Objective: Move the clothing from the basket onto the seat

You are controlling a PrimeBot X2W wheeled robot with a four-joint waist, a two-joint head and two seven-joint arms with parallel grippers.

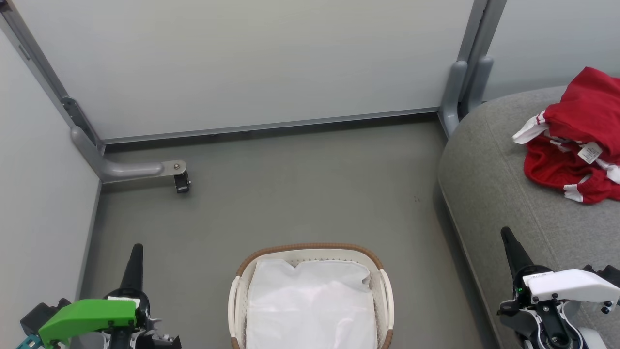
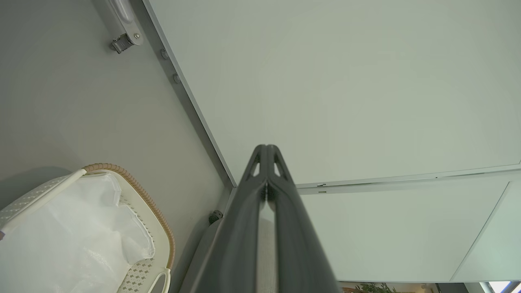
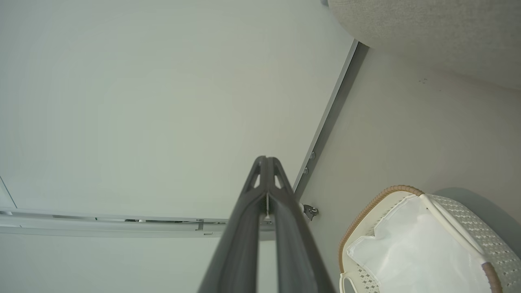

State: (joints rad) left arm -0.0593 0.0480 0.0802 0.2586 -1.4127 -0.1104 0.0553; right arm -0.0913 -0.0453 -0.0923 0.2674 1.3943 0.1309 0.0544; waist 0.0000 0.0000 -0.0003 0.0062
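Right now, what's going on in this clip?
Nothing is being handled. The red clothing lies bunched on the grey seat. The basket stands on the floor and shows its white liner and no red garments. The left gripper and right gripper are shut and empty, one on each side of the basket.

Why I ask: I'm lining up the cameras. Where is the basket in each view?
Head view: the basket sits at bottom centre, cut off by the lower edge.
Left wrist view: the basket is in the lower left corner, partly cut off.
Right wrist view: the basket is in the lower right corner, partly cut off.
Shared landmark: the white liner inside it.
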